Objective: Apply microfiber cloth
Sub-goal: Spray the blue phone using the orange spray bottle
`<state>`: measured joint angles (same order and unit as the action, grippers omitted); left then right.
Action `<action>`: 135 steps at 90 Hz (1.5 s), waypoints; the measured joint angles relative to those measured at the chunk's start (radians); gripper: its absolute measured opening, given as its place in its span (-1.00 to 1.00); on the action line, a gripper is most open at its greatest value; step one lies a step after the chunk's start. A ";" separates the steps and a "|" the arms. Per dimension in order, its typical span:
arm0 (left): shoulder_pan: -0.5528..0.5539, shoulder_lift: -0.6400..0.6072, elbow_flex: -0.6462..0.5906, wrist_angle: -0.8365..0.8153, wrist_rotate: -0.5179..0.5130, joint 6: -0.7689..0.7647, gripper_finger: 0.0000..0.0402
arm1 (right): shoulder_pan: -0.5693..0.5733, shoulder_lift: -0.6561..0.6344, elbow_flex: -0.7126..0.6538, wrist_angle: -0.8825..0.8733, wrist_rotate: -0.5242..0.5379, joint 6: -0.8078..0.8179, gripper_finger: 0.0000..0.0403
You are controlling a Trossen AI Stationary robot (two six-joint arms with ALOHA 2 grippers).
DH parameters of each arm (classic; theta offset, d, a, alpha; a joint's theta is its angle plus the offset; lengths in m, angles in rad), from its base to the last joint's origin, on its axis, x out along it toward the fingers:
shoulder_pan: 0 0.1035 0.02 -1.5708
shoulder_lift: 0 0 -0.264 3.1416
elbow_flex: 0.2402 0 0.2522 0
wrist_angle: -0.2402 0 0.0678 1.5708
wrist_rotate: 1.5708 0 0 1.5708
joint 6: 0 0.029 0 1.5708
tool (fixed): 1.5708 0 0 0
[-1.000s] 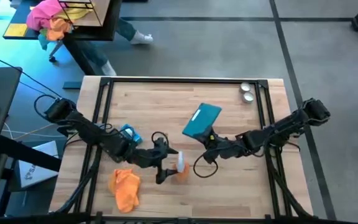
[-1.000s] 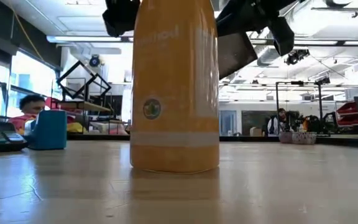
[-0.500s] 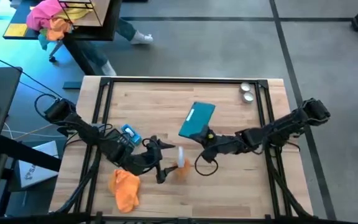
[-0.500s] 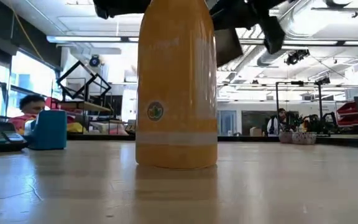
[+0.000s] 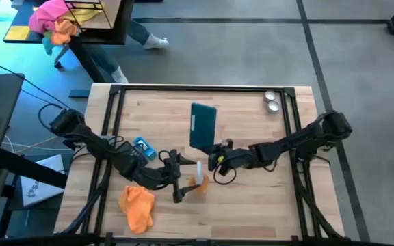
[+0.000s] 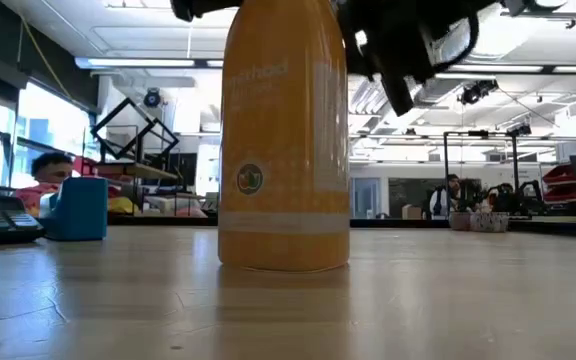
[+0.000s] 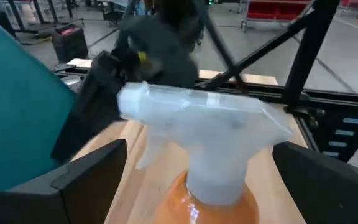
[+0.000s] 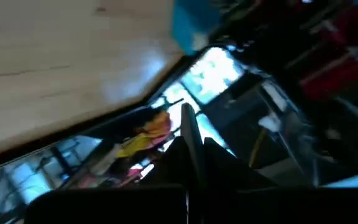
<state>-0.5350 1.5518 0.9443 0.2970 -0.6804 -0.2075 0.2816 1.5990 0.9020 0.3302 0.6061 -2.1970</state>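
I see a spray bottle of orange liquid standing mid-table, a teal flat panel just behind it, a small blue object to its left, two round metal pieces at the far corner, pink-and-orange fabric bundle off-table.

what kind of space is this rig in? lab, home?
Looks like a robotics lab or open workshop: exposed ceiling ducts and strip lights, other metal-framed workbenches behind, and a wooden table on a bare concrete floor.

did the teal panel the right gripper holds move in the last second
Yes. In the high view the teal panel has swung from tilted to nearly upright and shifted left, away from the two metal discs, held by the right gripper.
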 joint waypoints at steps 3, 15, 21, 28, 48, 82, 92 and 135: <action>0.001 0.011 0.000 0.012 -0.007 0.009 0.92 | 0.000 0.000 0.000 0.008 0.003 -0.006 -1.00; 0.018 0.042 0.000 0.047 -0.020 0.030 0.92 | 0.000 0.000 0.000 0.019 0.003 -0.005 -1.00; 0.026 0.053 0.000 0.078 -0.021 0.052 0.92 | 0.000 0.000 0.000 0.017 -0.001 -0.004 -1.00; 0.027 0.061 0.000 0.121 -0.024 0.079 0.92 | 0.004 0.000 0.000 0.016 -0.009 -0.004 -1.00; 0.026 0.064 0.000 0.130 0.014 0.072 0.82 | 0.013 0.000 0.000 0.011 -0.006 -0.004 -1.00; 0.029 0.064 0.000 0.150 0.055 0.059 -0.10 | 0.013 0.000 0.000 0.054 0.007 0.006 -1.00; 0.031 0.064 0.000 0.143 0.046 0.064 -0.21 | 0.014 0.000 0.000 0.052 0.006 0.008 -1.00; -0.004 -0.006 -0.001 0.066 0.013 0.117 0.12 | 0.073 0.000 0.000 0.037 -0.005 0.270 -1.00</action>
<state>-0.5387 1.5455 0.9436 0.3633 -0.6678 -0.0903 0.3551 1.5986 0.9020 0.3672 0.6011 -1.9271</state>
